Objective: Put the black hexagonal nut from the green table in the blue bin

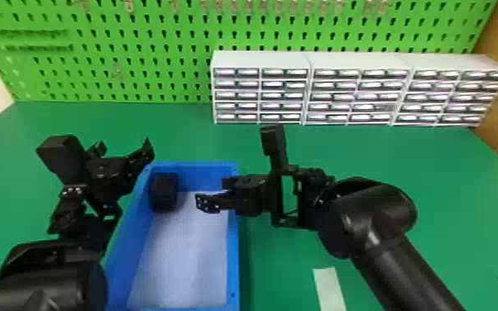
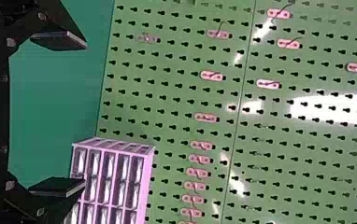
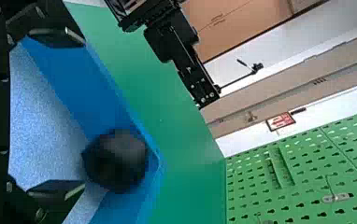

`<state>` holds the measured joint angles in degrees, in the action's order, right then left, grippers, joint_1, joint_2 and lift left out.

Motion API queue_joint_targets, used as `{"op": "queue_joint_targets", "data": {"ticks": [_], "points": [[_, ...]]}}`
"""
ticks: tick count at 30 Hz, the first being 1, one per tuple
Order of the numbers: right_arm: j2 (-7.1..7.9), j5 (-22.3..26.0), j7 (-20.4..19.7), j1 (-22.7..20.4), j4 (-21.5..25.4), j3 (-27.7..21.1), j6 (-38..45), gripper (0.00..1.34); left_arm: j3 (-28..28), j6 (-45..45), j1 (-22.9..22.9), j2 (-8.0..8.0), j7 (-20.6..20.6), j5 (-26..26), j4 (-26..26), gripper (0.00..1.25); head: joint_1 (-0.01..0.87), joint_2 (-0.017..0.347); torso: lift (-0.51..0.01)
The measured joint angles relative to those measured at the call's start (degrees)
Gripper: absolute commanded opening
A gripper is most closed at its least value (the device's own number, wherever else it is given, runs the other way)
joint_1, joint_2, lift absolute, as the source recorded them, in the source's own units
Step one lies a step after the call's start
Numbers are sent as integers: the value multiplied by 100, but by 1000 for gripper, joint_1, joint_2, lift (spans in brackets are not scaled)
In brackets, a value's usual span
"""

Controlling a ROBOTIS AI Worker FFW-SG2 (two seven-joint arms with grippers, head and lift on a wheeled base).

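Black hexagonal nut [image 1: 164, 192] lies inside the blue rectangular plastic bin [image 1: 233, 248], in its upper-left corner in the head view, against the walls; whether it has fully settled cannot be told. The black two-fingered right hand [image 3: 84, 114] is empty, fingers spread, above the bin's right wall. If it dropped or swung left, a finger could probably catch the rim and drag the bin, or knock the nut. The black two-fingered left hand [image 2: 85, 114], also empty and spread, is beside the bin's left wall, so a careless shift could shove it along the green bench [image 1: 277, 264]. Counted: one nut, one bin, two hands, three white drawer cabinets [image 1: 260, 60] at upper right, one green perforated pegboard [image 1: 157, 37] behind, and two pale flat strips [image 1: 329, 289] at lower right.
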<state>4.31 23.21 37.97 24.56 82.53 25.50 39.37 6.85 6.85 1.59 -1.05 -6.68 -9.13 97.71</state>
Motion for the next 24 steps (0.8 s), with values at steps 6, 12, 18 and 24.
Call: {"op": "queue_joint_targets", "data": {"ticks": [6,12,18,24], "points": [[-3,-40,0,-12,0,-106,-27,1247,6,0,-2,0,0,-1,0,1014,686,51,-97],[-10,-154,0,-41,67,-335,-73,1246,25,0,-9,0,0,-1,1,1014,686,51,-97],[-33,-417,-6,-121,302,-773,-78,1244,27,0,-29,0,0,-2,1,1014,686,51,-97],[-53,-699,-99,-195,606,-1242,-79,1244,37,0,-38,0,0,3,1,1014,686,51,-97]]}}
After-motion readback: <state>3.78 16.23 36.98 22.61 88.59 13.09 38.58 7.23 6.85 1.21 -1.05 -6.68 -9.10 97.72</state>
